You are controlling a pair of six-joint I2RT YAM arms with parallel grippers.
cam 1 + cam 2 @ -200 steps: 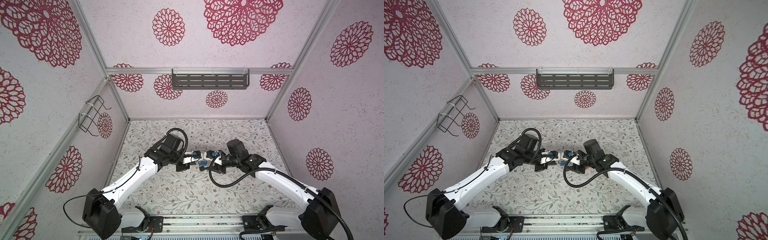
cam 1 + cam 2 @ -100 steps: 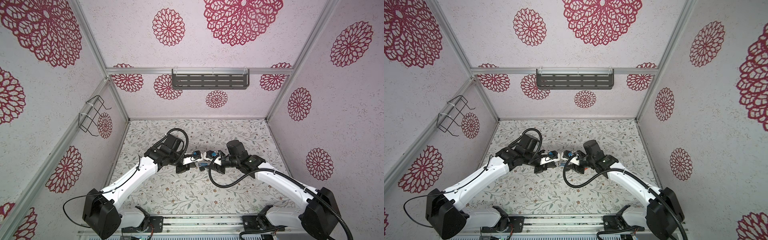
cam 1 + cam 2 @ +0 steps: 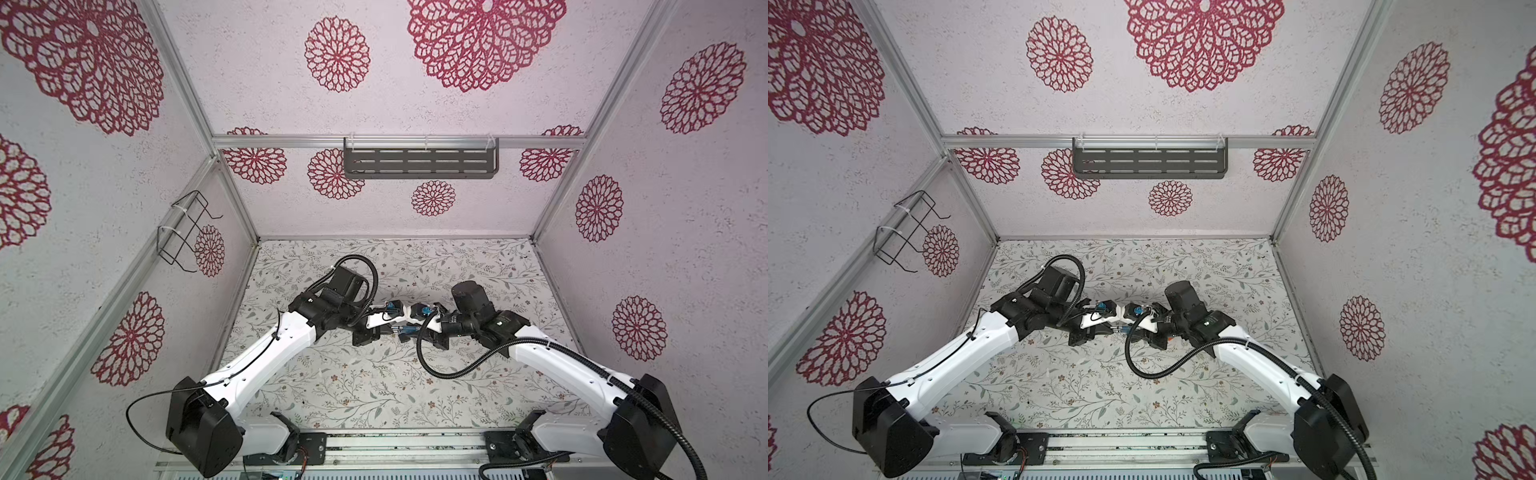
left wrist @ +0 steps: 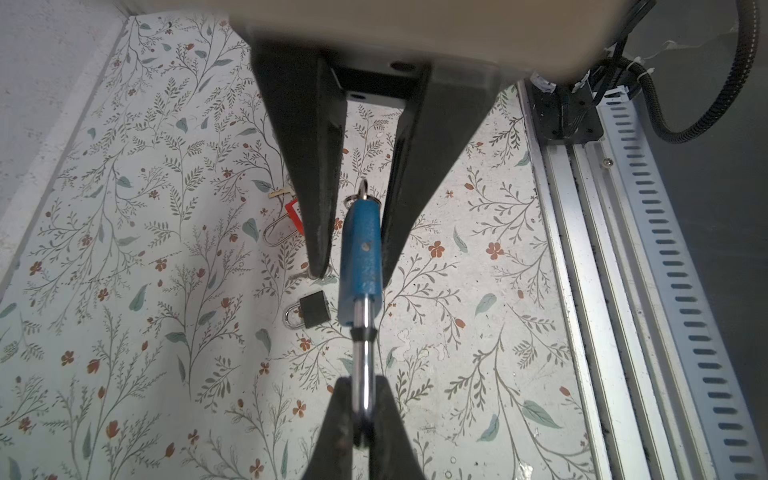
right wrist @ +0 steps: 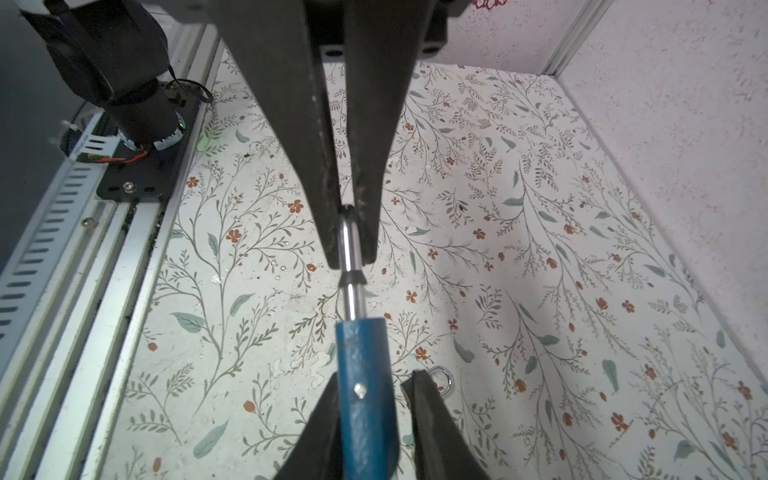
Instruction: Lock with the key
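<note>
Padlock (image 4: 360, 253) between left hand (image 4: 352, 274), right hand (image 5: 350, 261)

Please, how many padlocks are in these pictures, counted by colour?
blue metal padlock, held in the air: 1
red padlock with silver shackle, partly hidden: 1
small black square padlock, lying flat: 1
Total: 3

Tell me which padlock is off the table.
The blue padlock, held in the air by the left gripper. The red padlock and black padlock lie on the table.
</note>
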